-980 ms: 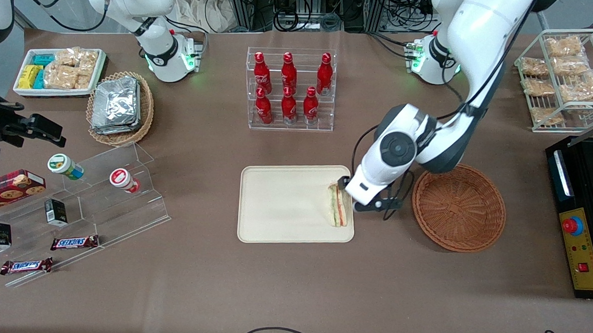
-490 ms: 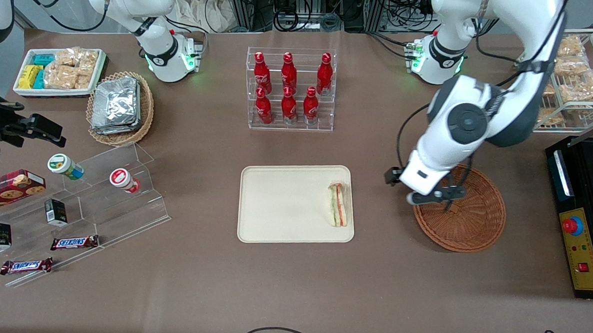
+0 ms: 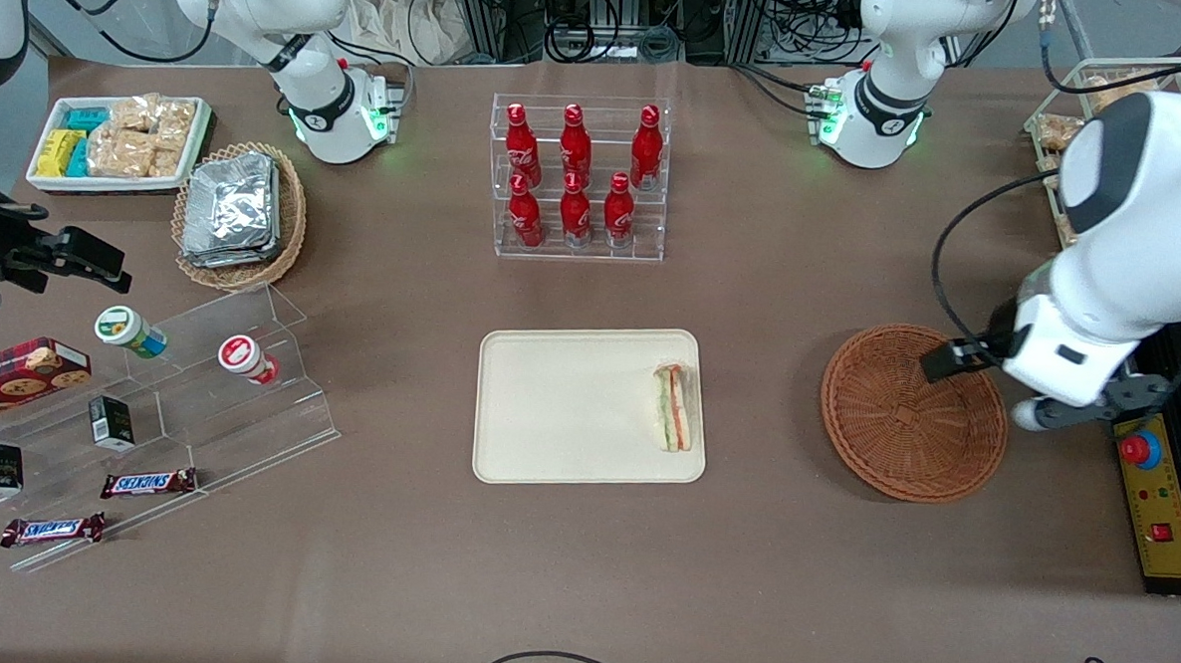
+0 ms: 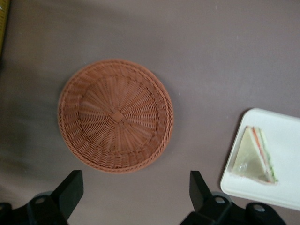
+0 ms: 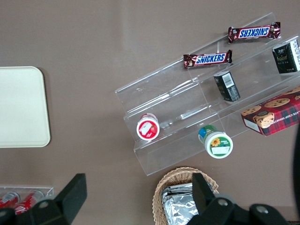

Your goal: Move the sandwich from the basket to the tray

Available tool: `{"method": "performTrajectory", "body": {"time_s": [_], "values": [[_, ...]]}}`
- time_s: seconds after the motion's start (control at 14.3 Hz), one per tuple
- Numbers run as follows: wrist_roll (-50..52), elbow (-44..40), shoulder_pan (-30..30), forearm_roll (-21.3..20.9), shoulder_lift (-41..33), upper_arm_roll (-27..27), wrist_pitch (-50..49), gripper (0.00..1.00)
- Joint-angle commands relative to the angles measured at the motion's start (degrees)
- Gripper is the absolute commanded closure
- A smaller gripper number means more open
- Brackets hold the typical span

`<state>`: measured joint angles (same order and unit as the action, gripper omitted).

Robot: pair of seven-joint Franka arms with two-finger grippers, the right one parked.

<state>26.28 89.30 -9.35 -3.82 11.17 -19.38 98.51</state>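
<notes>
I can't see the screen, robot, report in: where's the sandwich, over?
Pincer open, empty, high above the round reddish-brown wicker basket. Triangular pale-bread sandwich lies on the flat cream rectangular tray, at its basket end. Nothing in the way.

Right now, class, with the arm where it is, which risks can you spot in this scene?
1. The sandwich lies close to the tray rim on the basket side, so a bump to the tray might tip it off.
2. The gripper, open and empty, hangs over the basket's edge nearest the control box with its red button; a careless swing might strike it.
</notes>
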Motion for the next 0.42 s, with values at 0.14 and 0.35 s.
{"method": "performTrajectory", "body": {"time_s": [0.14, 0.35], "values": [[-1.0, -2.7, -2.9, 0.7, 1.6, -0.5, -2.6, 0.0], [-1.2, -2.8, -3.4, 0.7, 2.0, -0.6, -2.5, 0.0]]}}
